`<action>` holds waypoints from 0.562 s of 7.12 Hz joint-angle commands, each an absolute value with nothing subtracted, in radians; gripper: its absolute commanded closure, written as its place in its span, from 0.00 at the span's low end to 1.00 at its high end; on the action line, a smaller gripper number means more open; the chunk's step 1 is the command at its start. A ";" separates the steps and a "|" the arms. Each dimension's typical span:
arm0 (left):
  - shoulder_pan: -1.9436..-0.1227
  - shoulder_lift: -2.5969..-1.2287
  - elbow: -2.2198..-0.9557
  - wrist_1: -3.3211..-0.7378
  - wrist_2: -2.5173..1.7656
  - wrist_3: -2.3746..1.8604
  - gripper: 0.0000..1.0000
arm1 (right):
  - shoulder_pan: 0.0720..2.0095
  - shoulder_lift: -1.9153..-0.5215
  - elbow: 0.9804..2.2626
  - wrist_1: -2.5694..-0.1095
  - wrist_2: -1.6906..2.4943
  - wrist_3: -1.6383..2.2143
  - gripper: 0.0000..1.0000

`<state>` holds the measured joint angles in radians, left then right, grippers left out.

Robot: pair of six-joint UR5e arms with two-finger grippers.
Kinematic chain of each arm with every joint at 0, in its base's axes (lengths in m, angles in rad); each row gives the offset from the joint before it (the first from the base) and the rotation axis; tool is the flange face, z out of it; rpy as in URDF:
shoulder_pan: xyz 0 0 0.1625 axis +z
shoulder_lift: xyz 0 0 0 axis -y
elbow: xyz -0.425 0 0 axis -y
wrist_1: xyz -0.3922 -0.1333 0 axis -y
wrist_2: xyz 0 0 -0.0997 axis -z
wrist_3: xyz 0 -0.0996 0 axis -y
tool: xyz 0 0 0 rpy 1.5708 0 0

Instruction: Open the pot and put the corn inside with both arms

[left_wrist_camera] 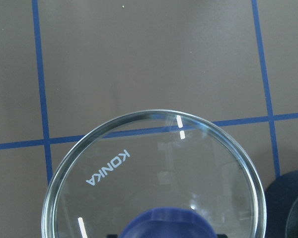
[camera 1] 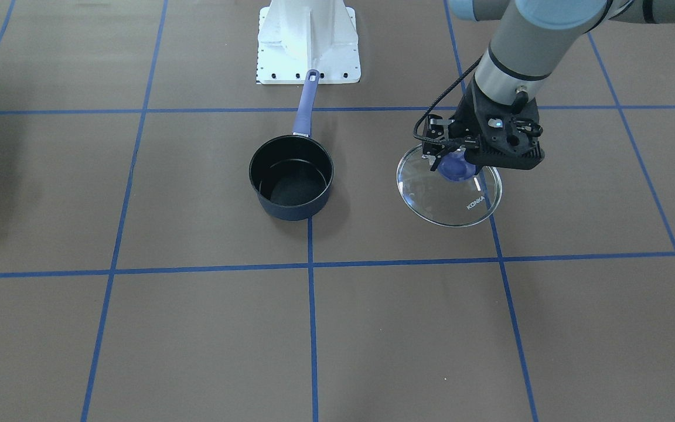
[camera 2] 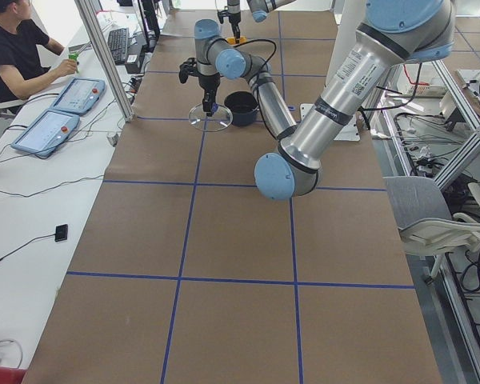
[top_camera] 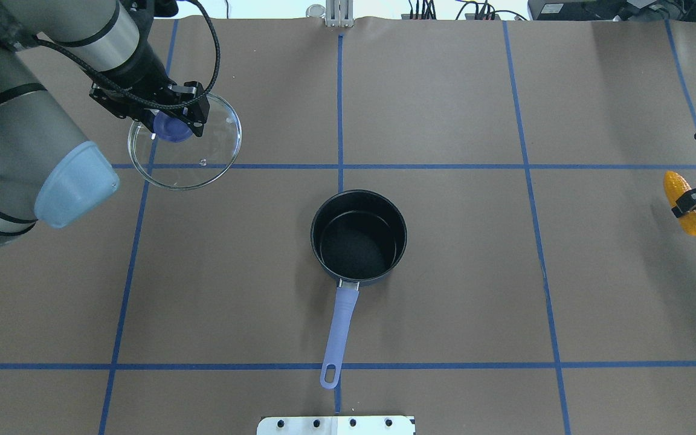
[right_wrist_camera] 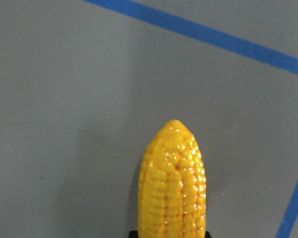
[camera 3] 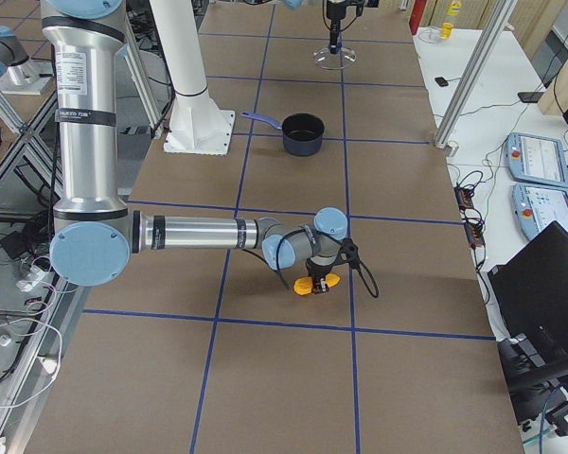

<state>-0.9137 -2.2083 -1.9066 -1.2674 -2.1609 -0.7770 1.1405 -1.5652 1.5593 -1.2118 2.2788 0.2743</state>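
Observation:
The pot (top_camera: 358, 237) stands open and empty mid-table, its purple-blue handle (top_camera: 339, 338) pointing toward my base; it also shows in the front view (camera 1: 290, 176). My left gripper (top_camera: 173, 124) is shut on the purple knob of the round glass lid (top_camera: 203, 157), held high over the table to the pot's left. The lid fills the left wrist view (left_wrist_camera: 154, 178). The corn (top_camera: 686, 205) is over the right part of the table, and my right gripper (top_camera: 691, 199) is shut across its middle. The cob shows in the right wrist view (right_wrist_camera: 174, 183).
The white base plate (camera 1: 308, 41) sits just behind the pot's handle tip. Blue tape lines (top_camera: 341, 166) grid the brown table. An operator (camera 2: 16, 48) sits by teach pendants beyond the left end. Brown table surface lies between the pot and the corn.

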 commanded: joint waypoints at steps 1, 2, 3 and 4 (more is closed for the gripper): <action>-0.931 -2.162 -1.931 -1.266 -2.163 -0.707 0.49 | 1.066 -1.508 1.656 -1.216 2.330 0.435 0.79; -0.948 -2.134 -1.933 -1.267 -2.166 -0.656 0.49 | 1.004 -1.456 1.686 -1.216 2.342 0.530 0.79; -0.959 -2.094 -1.933 -1.272 -2.166 -0.608 0.49 | 0.952 -1.390 1.698 -1.216 2.345 0.591 0.79; -0.965 -2.059 -1.933 -1.281 -2.166 -0.569 0.48 | 0.902 -1.344 1.730 -1.216 2.362 0.622 0.79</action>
<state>-0.9544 -2.1026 -1.9321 -1.2723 -2.1655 -0.6212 0.9652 -1.4077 1.6966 -1.2164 2.3456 0.5650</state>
